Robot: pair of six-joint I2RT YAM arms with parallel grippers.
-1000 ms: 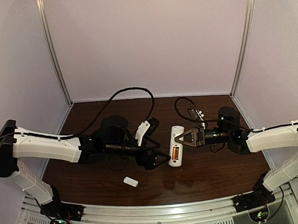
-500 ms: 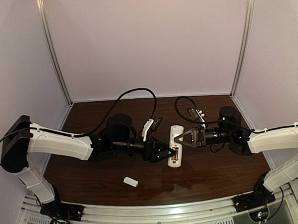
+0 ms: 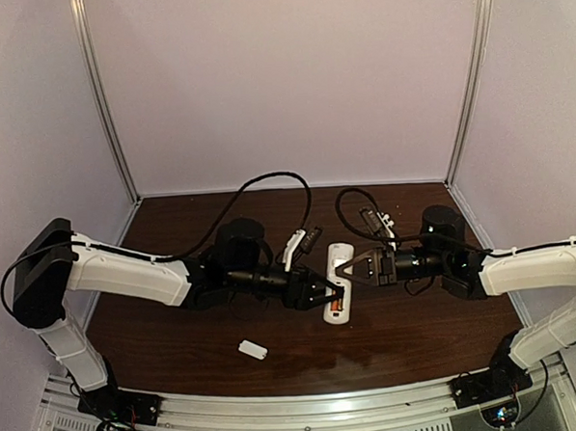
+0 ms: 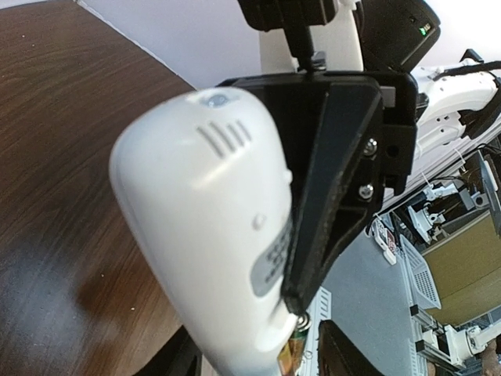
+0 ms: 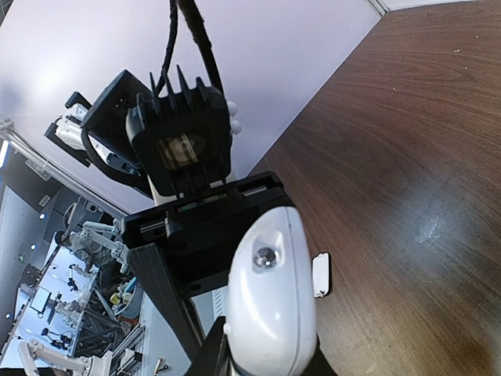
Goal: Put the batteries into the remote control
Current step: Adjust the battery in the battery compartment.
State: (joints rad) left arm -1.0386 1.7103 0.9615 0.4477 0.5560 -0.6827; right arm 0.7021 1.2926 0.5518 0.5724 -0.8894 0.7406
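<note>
Your left arm (image 3: pixel 127 272) and right arm (image 3: pixel 532 265) match: smooth white shells over black motor joints; the bases (image 3: pixel 114 403) are black too; a long black cable (image 3: pixel 267 178) loops off the left wrist, a shorter cable (image 3: pixel 350 207) off the right; the left gripper (image 3: pixel 329 295) and right gripper (image 3: pixel 341 268) are matt black with wedge-shaped fingers; two silver screws (image 4: pixel 362 190) fasten the right one's finger; a finned black housing (image 5: pixel 180 129) sits on the left wrist.

White remote (image 3: pixel 340 252) back-up, orange batt. (image 3: pixel 339 296) inside.
</note>
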